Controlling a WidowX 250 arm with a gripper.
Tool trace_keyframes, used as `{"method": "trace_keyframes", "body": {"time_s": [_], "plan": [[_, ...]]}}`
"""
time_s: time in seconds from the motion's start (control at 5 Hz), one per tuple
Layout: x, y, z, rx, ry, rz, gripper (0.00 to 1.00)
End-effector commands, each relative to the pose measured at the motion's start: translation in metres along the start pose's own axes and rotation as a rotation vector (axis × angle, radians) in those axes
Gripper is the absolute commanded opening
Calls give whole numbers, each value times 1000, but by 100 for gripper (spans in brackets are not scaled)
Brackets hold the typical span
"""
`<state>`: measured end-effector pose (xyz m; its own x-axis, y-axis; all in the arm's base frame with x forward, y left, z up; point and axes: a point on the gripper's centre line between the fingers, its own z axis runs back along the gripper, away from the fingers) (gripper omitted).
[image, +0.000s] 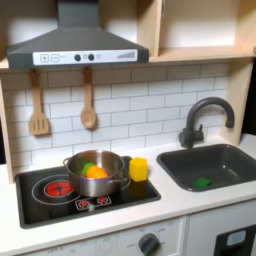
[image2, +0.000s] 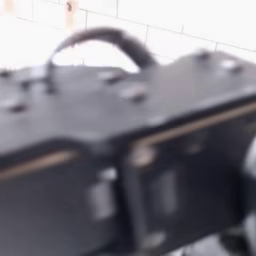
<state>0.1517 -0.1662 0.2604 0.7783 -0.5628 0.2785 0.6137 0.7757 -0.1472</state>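
Steel pot (image: 97, 170) on the toy stove's (image: 40, 205) right burner, holding an orange piece (image: 96, 172).

The pot looks light, stiff and slick; its rim seems the best hold. A yellow block (image: 138, 169) crowds it just on the first exterior view's right. 1 dark, blurred arm (image2: 120, 130) looms in the second exterior view; I cannot tell how the gripper's fingers stand.

First exterior view soft, evenly lit; second exterior view blurred (overexposed top)

In the first exterior view, the round steel pot (image: 97, 172) sat on the black stovetop (image: 40, 203), the yellow block (image: 138, 169) just right of it, the dark sink (image: 232, 175) farther right.
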Motion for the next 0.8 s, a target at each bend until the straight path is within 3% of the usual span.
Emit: {"method": "trace_keyframes", "body": {"time_s": [0.0, 0.2, 0.6], "plan": [[18, 22, 1, 19, -25, 112, 100], [19, 44, 5, 46, -33, 200, 100], [27, 110, 13, 118, -74, 407, 100]]}}
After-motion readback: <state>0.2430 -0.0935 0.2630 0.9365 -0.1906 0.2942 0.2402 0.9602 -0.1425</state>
